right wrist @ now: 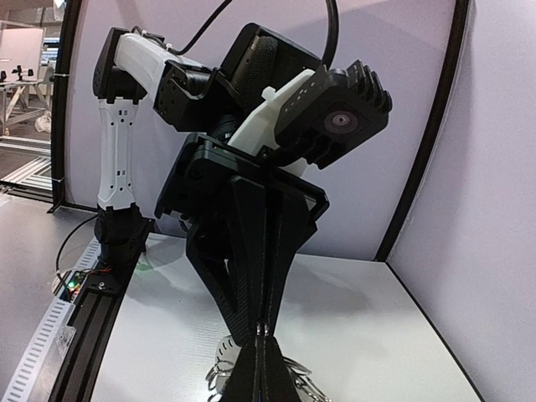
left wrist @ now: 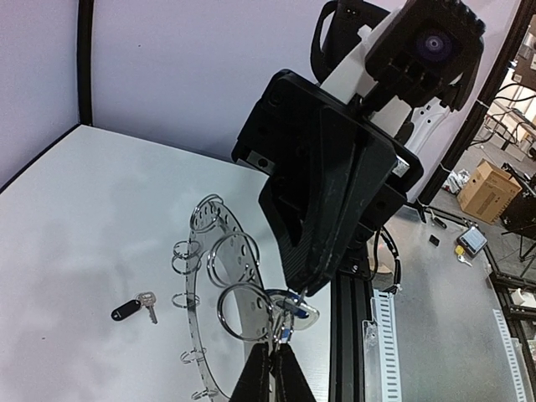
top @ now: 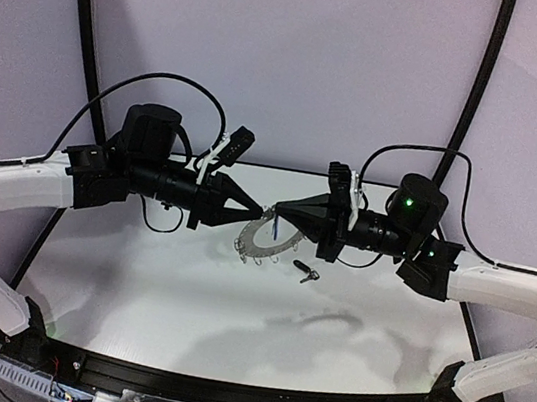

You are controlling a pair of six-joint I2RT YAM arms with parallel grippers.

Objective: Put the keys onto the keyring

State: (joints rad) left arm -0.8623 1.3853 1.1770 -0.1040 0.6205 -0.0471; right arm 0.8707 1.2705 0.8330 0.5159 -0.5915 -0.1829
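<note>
Because the left tool and right tool were pinched shut tip to tip at the blue key by the keyring mid-frame, I feared a misaligned pull would drop it beside the black key just right of centre.

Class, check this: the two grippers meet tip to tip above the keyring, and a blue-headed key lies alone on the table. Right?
No: the key alone on the table has a black head, not blue; the left wrist view shows it. The left gripper and right gripper do meet tip to tip above the keyring.
</note>
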